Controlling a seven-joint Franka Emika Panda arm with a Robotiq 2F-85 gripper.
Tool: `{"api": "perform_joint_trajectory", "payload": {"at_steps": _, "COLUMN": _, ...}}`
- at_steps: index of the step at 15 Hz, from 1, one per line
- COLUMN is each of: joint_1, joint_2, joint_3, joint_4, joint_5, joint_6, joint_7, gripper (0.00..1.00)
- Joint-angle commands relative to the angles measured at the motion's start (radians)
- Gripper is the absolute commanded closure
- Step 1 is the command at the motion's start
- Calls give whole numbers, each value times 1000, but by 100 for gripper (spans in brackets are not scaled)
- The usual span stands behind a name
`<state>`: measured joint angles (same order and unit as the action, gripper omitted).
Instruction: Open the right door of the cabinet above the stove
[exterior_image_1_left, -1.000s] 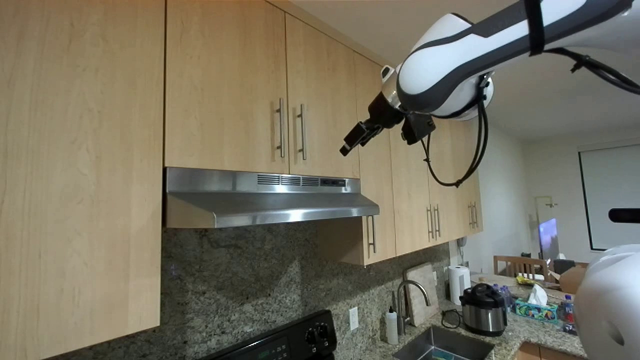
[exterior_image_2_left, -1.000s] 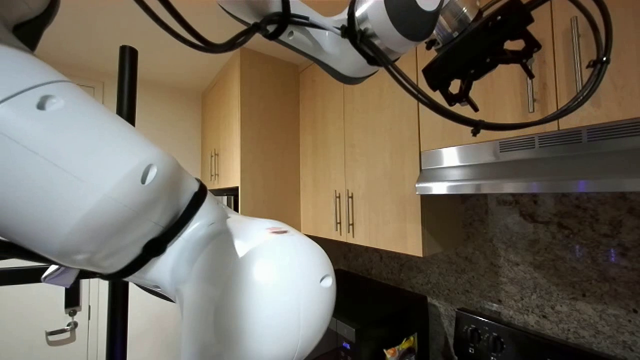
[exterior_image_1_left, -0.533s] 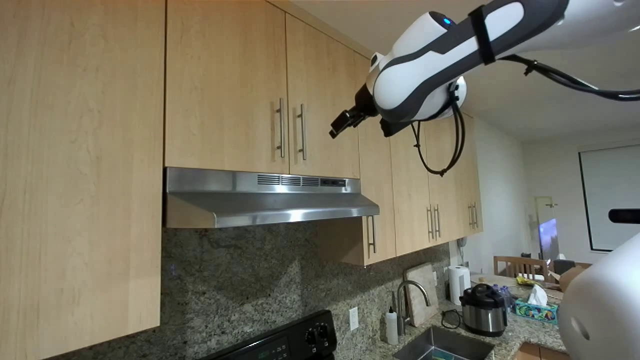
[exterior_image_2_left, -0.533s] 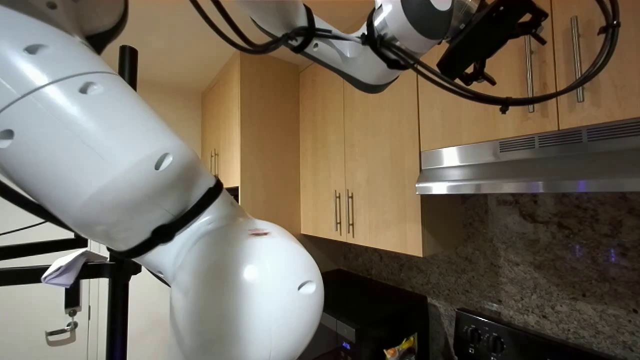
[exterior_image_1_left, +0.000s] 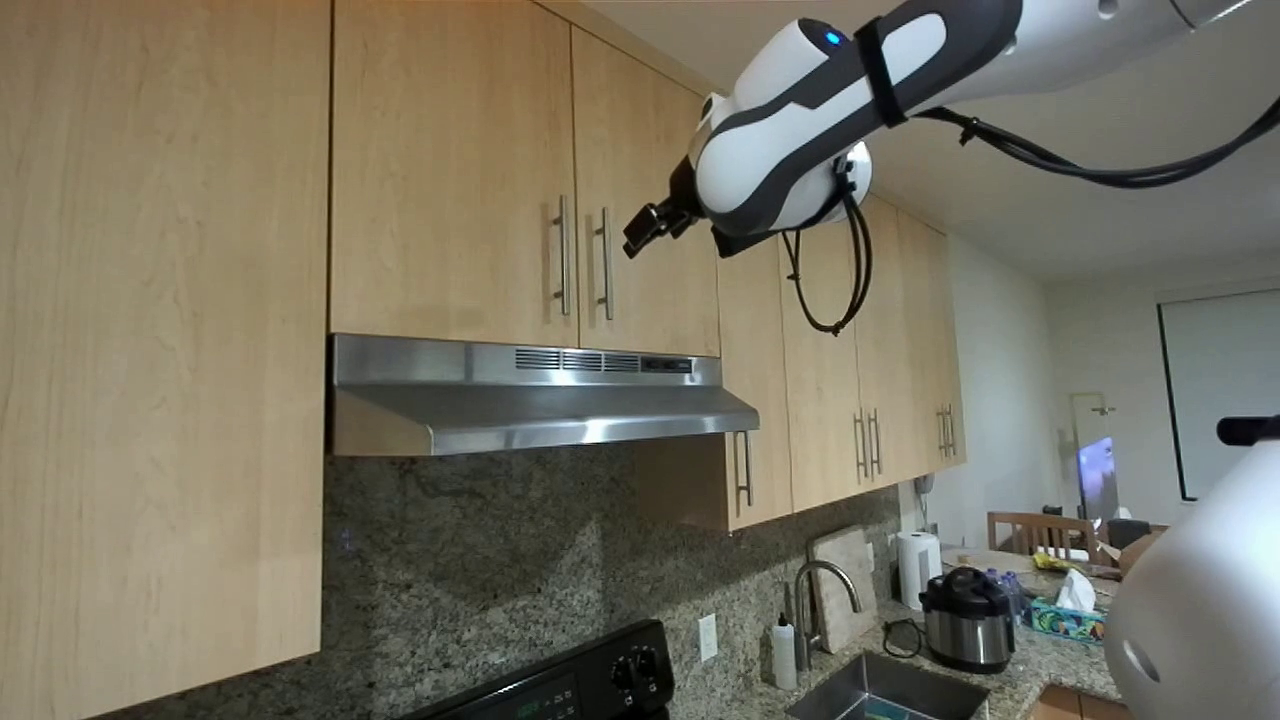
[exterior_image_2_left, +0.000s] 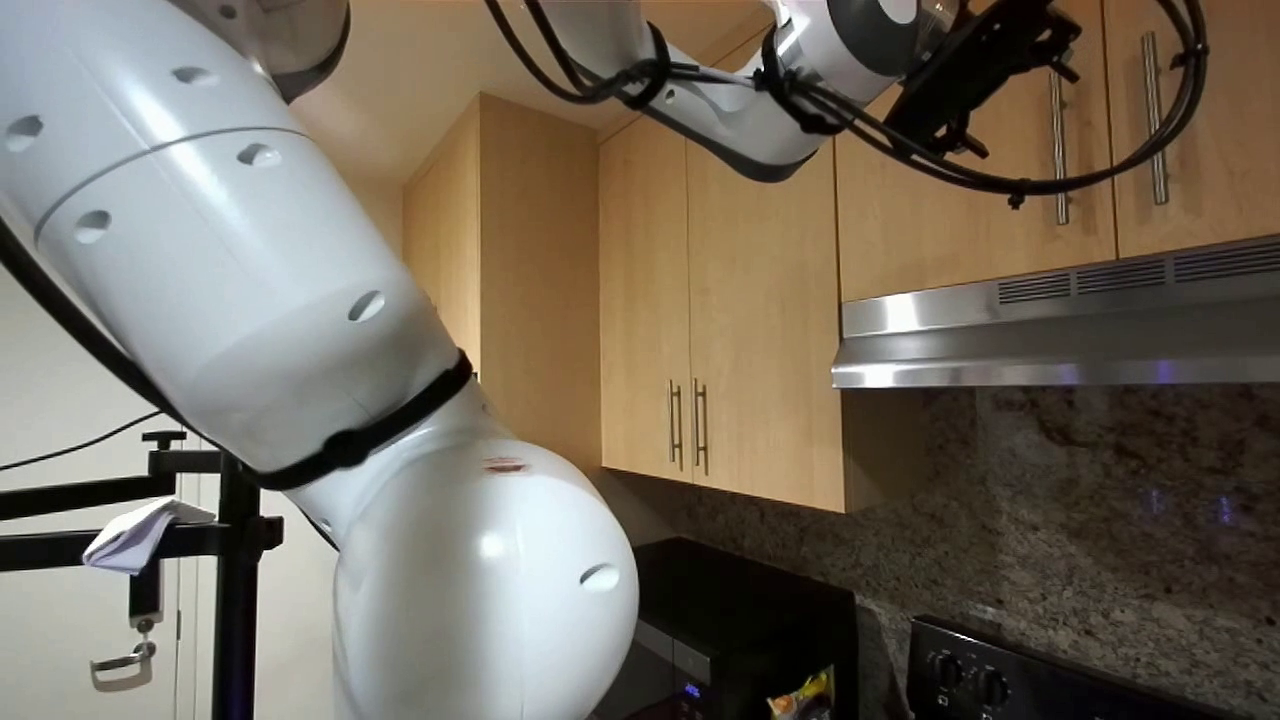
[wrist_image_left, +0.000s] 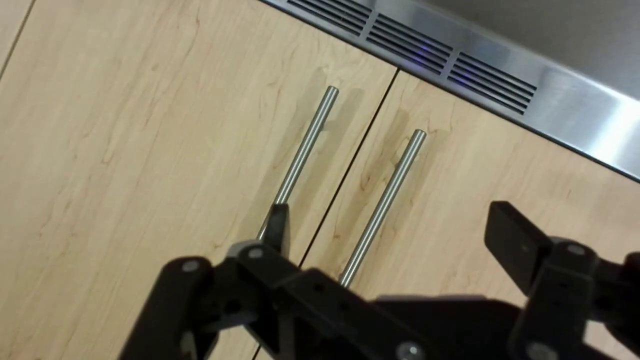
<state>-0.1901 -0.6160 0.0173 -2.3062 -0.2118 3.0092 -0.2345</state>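
Above the range hood, closest to the viewer, the gripper stands with jaws spread apart and grips nothing, so the reach looks mostly done but the grasp is not. Just beyond, over the range hood's right half, the bar handle sits near the jaws but apart from them; behind it the right door lies closed on the cabinet, so lining up, gripping and pulling it outward all seem left.
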Motion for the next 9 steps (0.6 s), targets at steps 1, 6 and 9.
{"api": "perform_joint_trajectory", "payload": {"at_steps": 1, "joint_1": 13, "joint_2": 0, "joint_3": -15, "joint_4": 2, "joint_5": -21, "joint_6": -2, "joint_7": 14, "gripper": 0}}
{"api": "perform_joint_trajectory", "payload": {"at_steps": 6, "joint_1": -9, "joint_2": 25, "joint_3": -5, "joint_4": 15, "joint_5": -21, "joint_6": 18, "joint_7": 34, "gripper": 0}}
{"api": "perform_joint_trajectory", "payload": {"at_steps": 9, "joint_1": -20, "joint_2": 74, "joint_3": 7, "joint_4": 48, "joint_5": -13, "joint_6": 47, "joint_7": 64, "gripper": 0}}
